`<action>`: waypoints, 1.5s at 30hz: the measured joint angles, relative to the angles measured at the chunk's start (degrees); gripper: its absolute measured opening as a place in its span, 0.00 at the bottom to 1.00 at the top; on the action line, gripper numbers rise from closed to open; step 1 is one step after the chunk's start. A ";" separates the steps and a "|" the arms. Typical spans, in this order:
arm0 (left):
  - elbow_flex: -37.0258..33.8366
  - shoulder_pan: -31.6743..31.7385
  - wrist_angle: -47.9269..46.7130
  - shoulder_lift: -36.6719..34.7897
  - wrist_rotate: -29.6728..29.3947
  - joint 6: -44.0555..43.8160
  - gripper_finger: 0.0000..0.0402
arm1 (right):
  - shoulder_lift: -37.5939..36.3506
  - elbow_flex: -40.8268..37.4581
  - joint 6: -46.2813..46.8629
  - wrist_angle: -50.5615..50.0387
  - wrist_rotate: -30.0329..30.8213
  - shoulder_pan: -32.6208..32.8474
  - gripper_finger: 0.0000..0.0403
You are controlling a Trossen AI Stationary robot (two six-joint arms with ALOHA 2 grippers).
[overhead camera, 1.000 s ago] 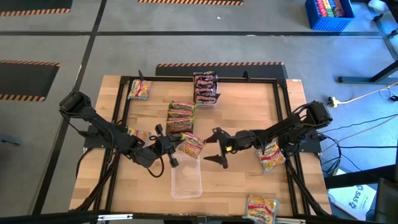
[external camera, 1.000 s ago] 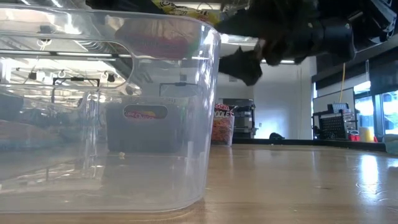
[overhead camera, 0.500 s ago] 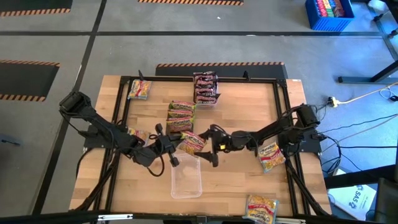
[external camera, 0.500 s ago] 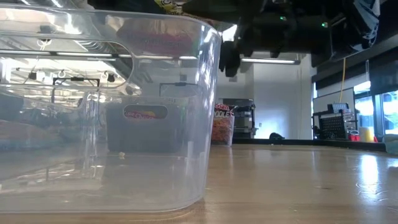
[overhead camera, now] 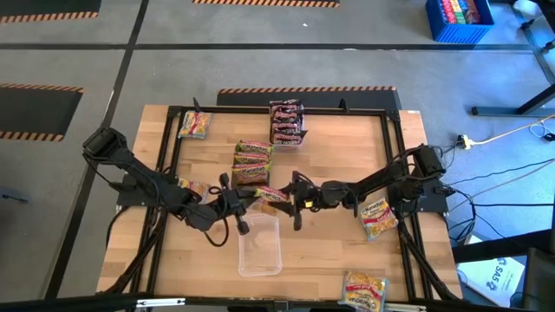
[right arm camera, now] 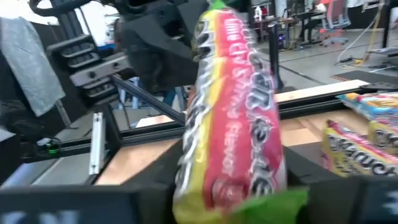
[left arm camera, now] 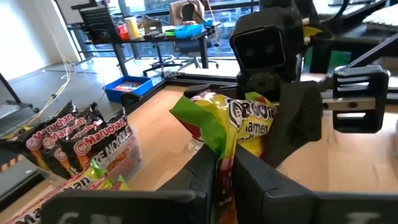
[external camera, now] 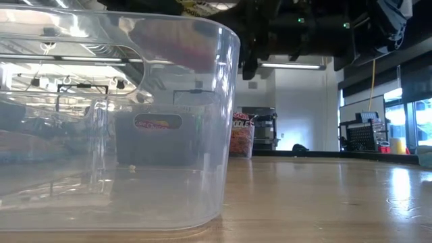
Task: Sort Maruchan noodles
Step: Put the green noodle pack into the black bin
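A yellow, pink and green noodle packet (overhead camera: 269,194) hangs between my two grippers over the far end of a clear tray (overhead camera: 260,246). My left gripper (overhead camera: 250,202) comes from the table's left and is shut on the packet's left end. My right gripper (overhead camera: 290,198) comes from the right and has shut on the other end. In the left wrist view the packet (left arm camera: 239,127) stands on edge, with the right gripper's finger (left arm camera: 297,118) against it. Dark brown-red packets (overhead camera: 286,121) fill a tray at the far edge. Green-and-orange packets (overhead camera: 251,161) lie in a stack in front of it. My left gripper pinches the packet's left end (left arm camera: 219,163) between its two fingers, coming level from the table's left. The packet is clear of the table, on edge, above the clear tray. My right gripper has its two fingers on either side of the packet's other end (right arm camera: 231,171), coming level from the table's right. The packet stands upright between them, lifted clear.
Loose yellow packets (overhead camera: 377,217) lie at the far left (overhead camera: 193,124), under the left arm (overhead camera: 192,186), under the right arm and at the near edge (overhead camera: 364,290). The clear tray (external camera: 115,121) fills the low view's left half. A black frame (overhead camera: 395,139) borders the table.
My right gripper has moved toward the table's left up to the packet and has shut from wide open onto its free end. The packet, which showed its flat face from above, now stands more on edge between the two grippers.
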 joint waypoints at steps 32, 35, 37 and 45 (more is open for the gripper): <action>3.26 6.61 -11.48 -8.88 31.53 0.70 0.59 | -5.44 0.00 -6.64 -21.52 -1.20 0.15 0.24; 7.71 10.06 -16.37 -5.84 35.54 0.24 0.59 | -5.44 0.00 -6.70 -21.50 -2.27 0.15 0.24; 11.43 11.83 -22.12 -3.41 37.95 -0.67 0.59 | -5.44 0.00 -6.70 -21.52 -2.53 0.15 0.24; 26.82 16.73 -43.39 7.90 44.94 -2.16 0.59 | -5.44 0.00 -6.70 -21.54 -2.51 0.15 0.25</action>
